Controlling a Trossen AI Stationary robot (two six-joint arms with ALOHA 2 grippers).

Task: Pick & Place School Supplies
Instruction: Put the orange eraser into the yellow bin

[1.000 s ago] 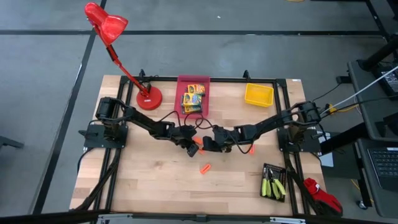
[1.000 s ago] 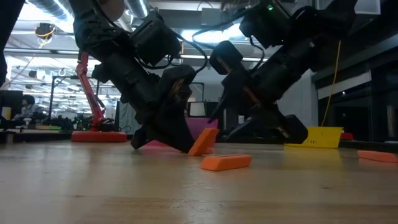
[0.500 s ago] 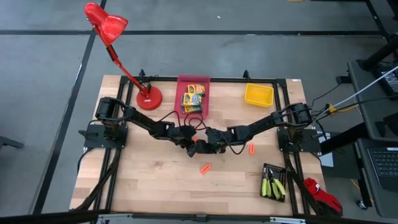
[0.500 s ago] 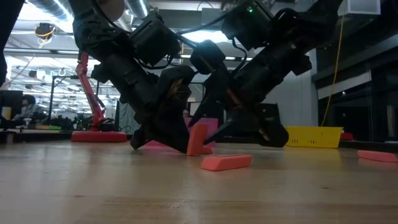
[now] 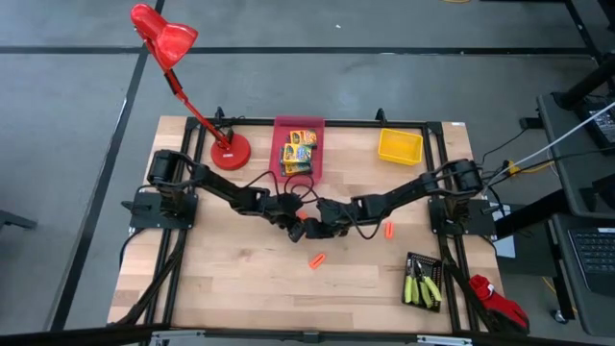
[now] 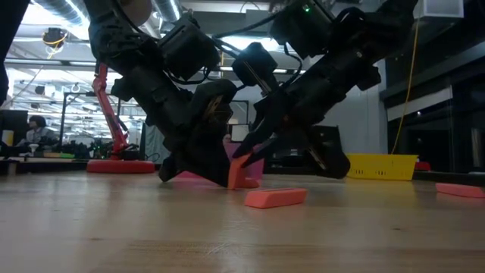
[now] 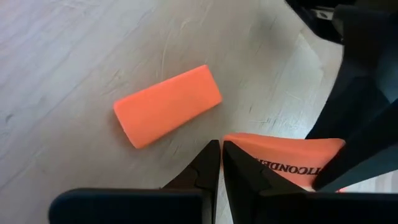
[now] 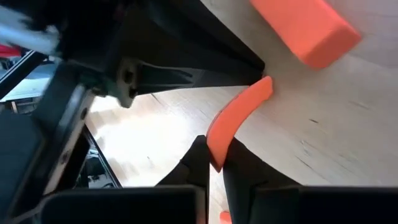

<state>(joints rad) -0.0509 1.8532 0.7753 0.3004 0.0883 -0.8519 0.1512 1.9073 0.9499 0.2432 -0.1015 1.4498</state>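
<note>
Mid-surface, my left tool (image 6: pixel 220 178) and right tool (image 6: pixel 246 152) both pinch one orange stubby piece (image 6: pixel 239 168) from opposite ends. It looks light and rubbery, bending in the right-wrist view; grip its flat faces. Another orange piece (image 6: pixel 276 198) lies just beside.

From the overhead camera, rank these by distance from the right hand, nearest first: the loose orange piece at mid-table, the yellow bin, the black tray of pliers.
Measured from the right hand, at the table's middle:
1. Loose orange piece, just toward the table's front edge.
2. Yellow bin, at the back right.
3. Black tray of pliers, at the front right corner, slightly farther than the bin.
</note>
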